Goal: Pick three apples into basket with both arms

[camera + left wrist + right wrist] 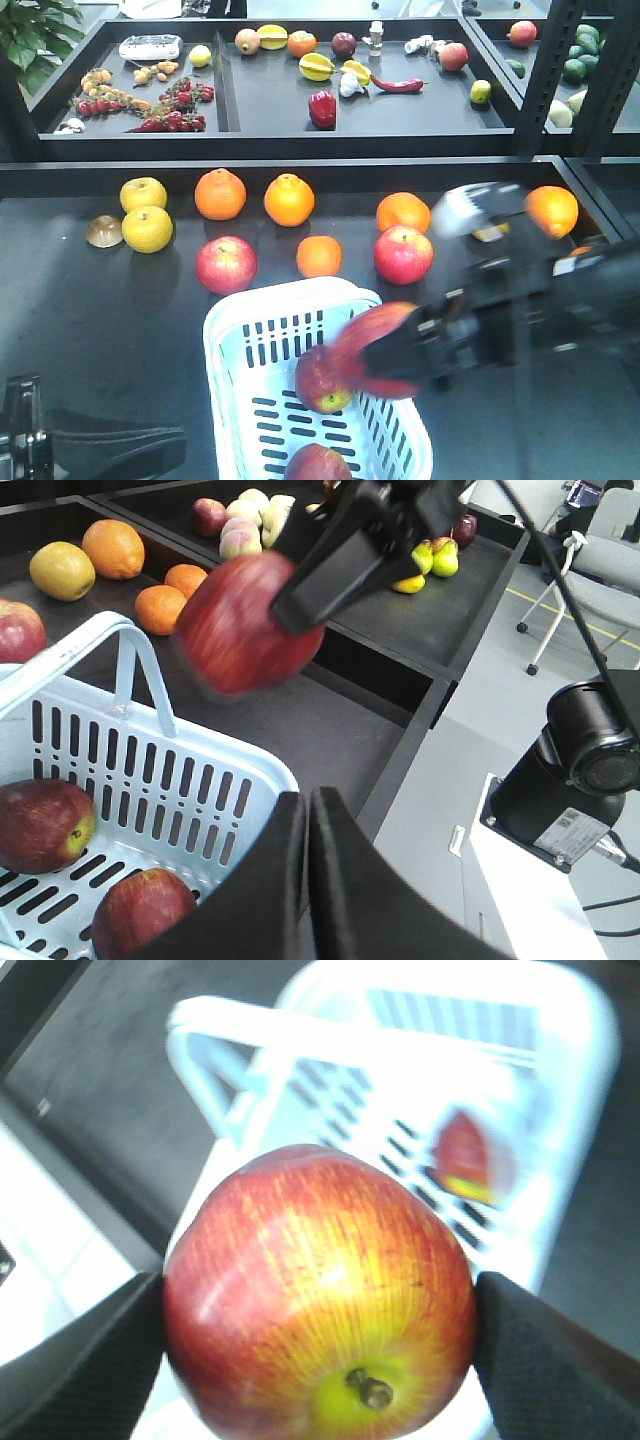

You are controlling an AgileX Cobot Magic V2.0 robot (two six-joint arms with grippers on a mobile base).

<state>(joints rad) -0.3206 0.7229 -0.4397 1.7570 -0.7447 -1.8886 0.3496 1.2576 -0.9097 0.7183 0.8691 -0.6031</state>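
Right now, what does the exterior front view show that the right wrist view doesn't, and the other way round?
Only the front view shows the loose fruit on the table: two red apples, oranges, yellow fruits, the produce trays behind, and a second apple at the basket's near end.

Only the right wrist view shows the held apple's stem and yellow-green base, with the gripper fingers pressed to both its sides.

Both show the right gripper carrying the held apple over the basket, which has an apple inside.
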